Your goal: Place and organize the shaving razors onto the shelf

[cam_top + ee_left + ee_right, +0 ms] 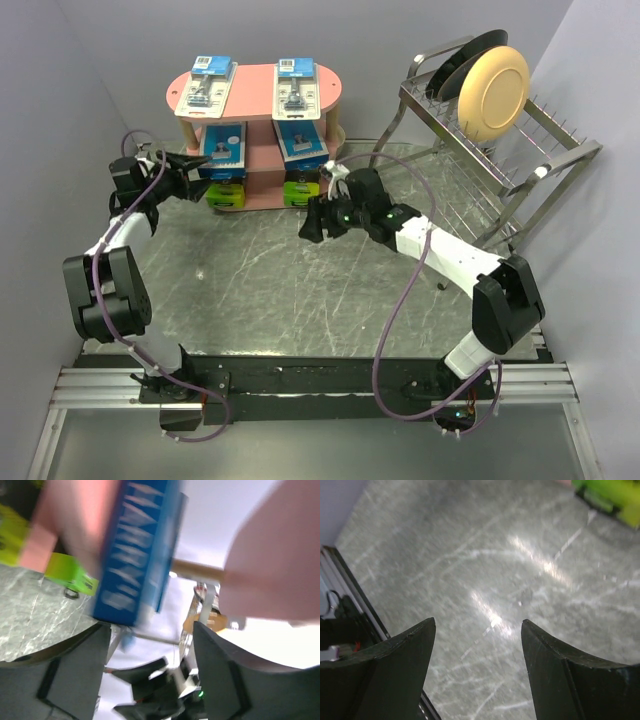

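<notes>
The pink shelf [262,95] stands at the back of the table. Two clear blister packs [207,85] [300,85] lie on its top board. On the middle board are two blue-carded packs [225,148] [300,142]. Two black boxes with lime-green ends [226,193] [301,190] sit on the bottom tier. My left gripper [195,165] is at the shelf's left side. In the left wrist view this gripper [151,626] is open, and the blue pack [132,555] is just past its tips, not between them. My right gripper [312,222] [478,621] hangs open over bare table, with a lime-green box end [615,495] ahead of it.
A silver wire dish rack [500,160] stands at the back right, holding a cream plate [492,92] and a black plate [465,60]. Grey walls close in on the left and right. The right arm lies across the table in front of the shelf.
</notes>
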